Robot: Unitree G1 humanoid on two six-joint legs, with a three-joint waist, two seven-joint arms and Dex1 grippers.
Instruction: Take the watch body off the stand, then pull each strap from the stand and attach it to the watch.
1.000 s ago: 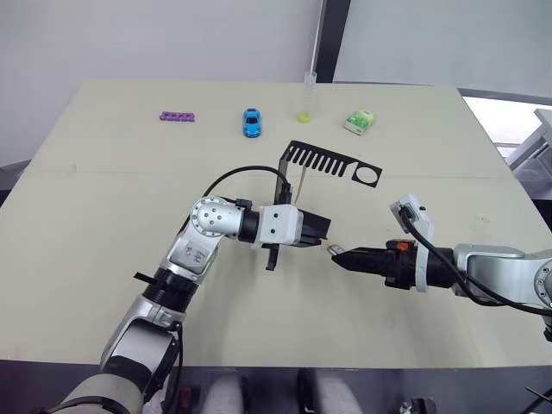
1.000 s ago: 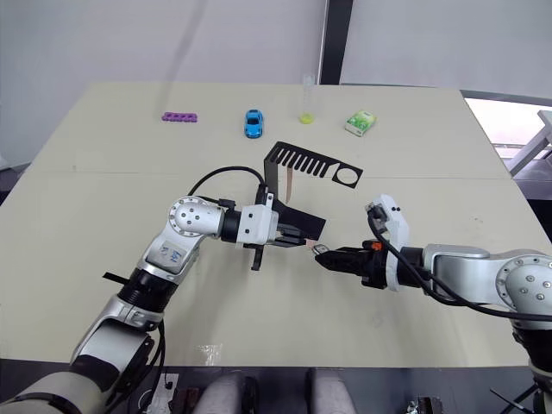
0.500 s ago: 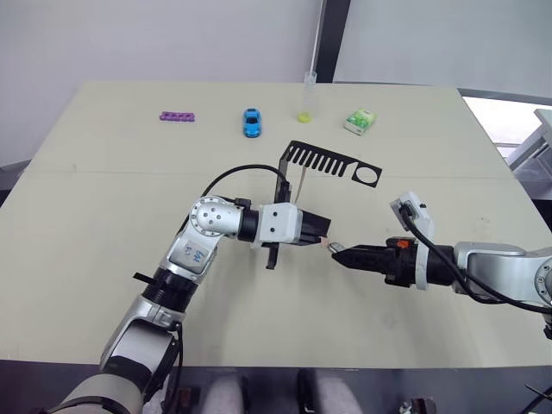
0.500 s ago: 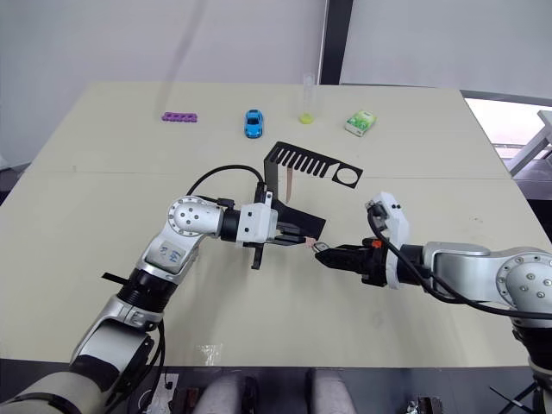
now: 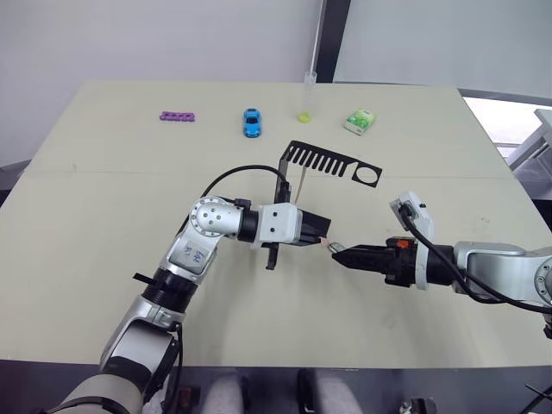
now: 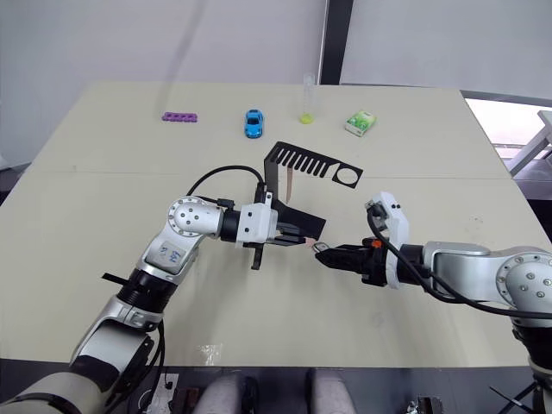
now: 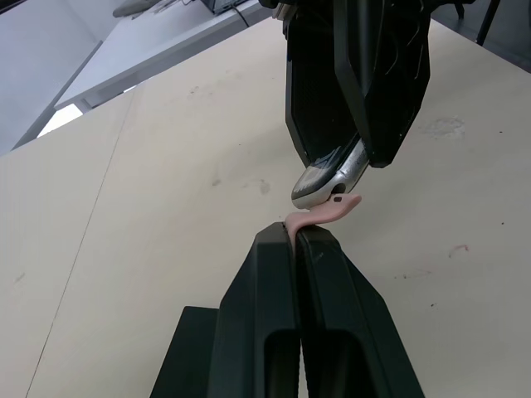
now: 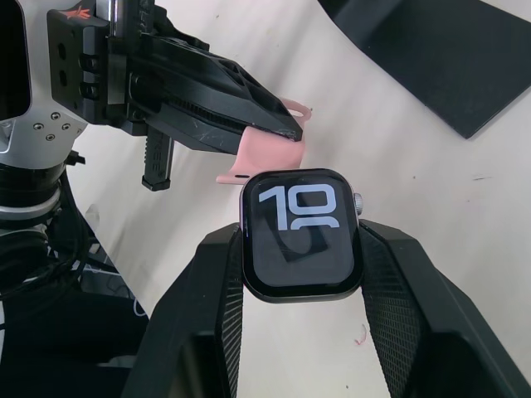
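The right gripper [image 8: 299, 249] clamps the watch body [image 8: 300, 232] between its jaws above the counter [image 5: 103, 216]. The left gripper [image 7: 294, 240], jaws pinched, grips 1 pink strap [image 7: 323, 214], its tip meeting the watch edge. The head views show the stand [image 5: 328, 164] behind, 1 strap [image 6: 291, 183] hanging.

Pink strap [image 8: 274, 153], black watch body [image 8: 300, 232] with white digits.

Strap [image 8: 270, 153] in left hand [image 5: 321, 235] seemingly touches watch body [image 8: 300, 232] in right hand [image 5: 343, 254].
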